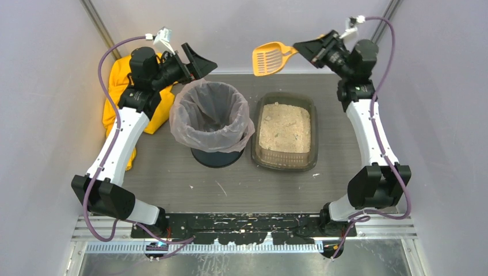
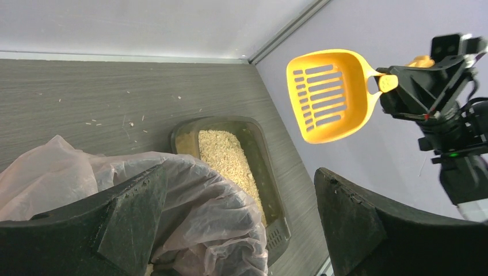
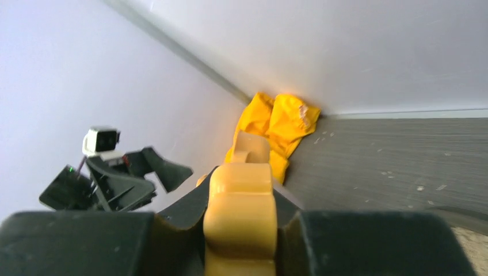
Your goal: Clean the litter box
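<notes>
The litter box (image 1: 285, 161), a shallow dark translucent tray of beige litter, sits right of centre on the table; it also shows in the left wrist view (image 2: 262, 155). My right gripper (image 1: 303, 48) is shut on the handle of the orange slotted scoop (image 1: 270, 58), held high above the table's back edge; the handle (image 3: 240, 201) shows at the lower middle of the right wrist view and the scoop head shows in the left wrist view (image 2: 331, 95). My left gripper (image 1: 201, 62) is open and empty, raised above the back rim of the bin.
A round bin with a clear bag liner (image 1: 212, 118) stands left of the litter box. A yellow cloth (image 1: 118, 92) lies at the back left corner. Litter crumbs dot the table (image 1: 190, 172). Walls close in on both sides.
</notes>
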